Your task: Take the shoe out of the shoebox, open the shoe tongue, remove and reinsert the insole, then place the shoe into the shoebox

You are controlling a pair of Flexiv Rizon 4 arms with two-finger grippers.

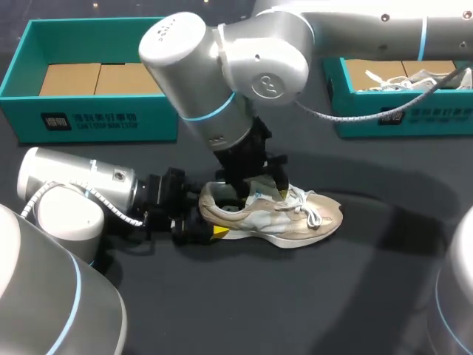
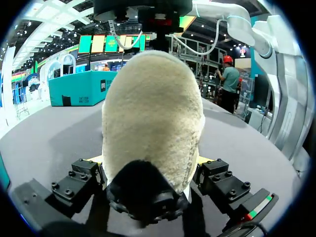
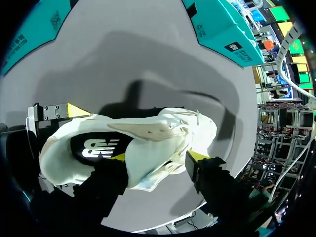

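Shoe sits on its sole at the middle of the dark table, with its toe toward three o'clock and its heel toward nine. The left gripper comes in from nine o'clock and holds the heel. The right gripper comes down from twelve o'clock onto the shoe's opening. A teal shoebox stands at ten o'clock from the shoe with cardboard in it. A second shoebox stands at two o'clock and holds another shoe.

In the left wrist view, the pale, fuzzy heel of the shoe fills the gap in the left gripper. Both fingers press against its sides, so the pincer is clamped on the shoe.

In the right wrist view, the shoe lies under the right gripper. One yellow tip is inside the opening, just over the dark insole, and the other is against the outer side. The tongue and side wall are between them, not yet pinched.
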